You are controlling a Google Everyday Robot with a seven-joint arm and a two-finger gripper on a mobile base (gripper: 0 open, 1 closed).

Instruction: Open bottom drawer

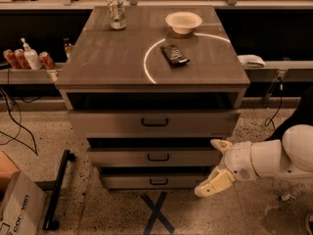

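Speckled floor (98,209), blue tape cross (156,213) before cabinet (112,58) | gripper (215,164) low at cabinet's right front, jaws apart, just right of bottom drawer (127,181) | bottom drawer lowest of three, black handle (159,181) | top: dark packet (175,55), white bowl (183,22), can (116,12)

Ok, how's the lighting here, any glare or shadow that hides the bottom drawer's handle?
Camera view: dim, warm light overall; a bright arc of glare curves across the cabinet top; black shadow fills the gaps above each drawer; the bottom drawer is dusky yet its handle reads clearly; the tool, pale and well lit, sits open just right of that drawer.
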